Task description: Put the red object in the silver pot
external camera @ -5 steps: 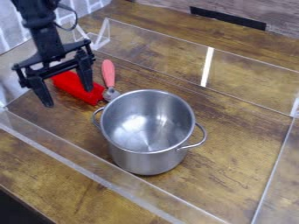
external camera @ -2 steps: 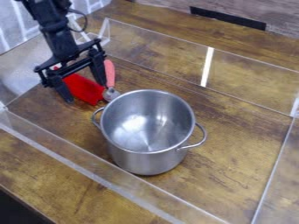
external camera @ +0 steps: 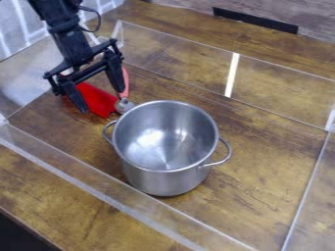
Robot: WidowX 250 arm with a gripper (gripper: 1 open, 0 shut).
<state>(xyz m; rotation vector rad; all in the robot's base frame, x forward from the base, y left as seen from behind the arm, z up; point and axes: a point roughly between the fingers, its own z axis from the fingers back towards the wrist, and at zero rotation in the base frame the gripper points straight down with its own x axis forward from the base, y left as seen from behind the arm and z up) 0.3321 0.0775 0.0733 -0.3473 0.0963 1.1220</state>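
Observation:
The silver pot (external camera: 167, 145) stands upright on the wooden table, with nothing visible inside. Just left of its rim lies the red object (external camera: 94, 97), partly hidden by my gripper. My gripper (external camera: 88, 88) is right over the red object, its dark fingers spread open on either side of it. The fingertips reach down around the red piece; I cannot tell if they touch it. A slim pink-handled utensil (external camera: 121, 85) with a metal end lies against the red object's right side.
A clear acrylic wall (external camera: 236, 74) encloses the wooden work area (external camera: 262, 127) on all sides. Its front edge runs along the lower left. Open wood lies to the right of and behind the pot.
My gripper has moved right and slightly back, from left of the red object to directly over it, staying open. Pot and red object have not moved.

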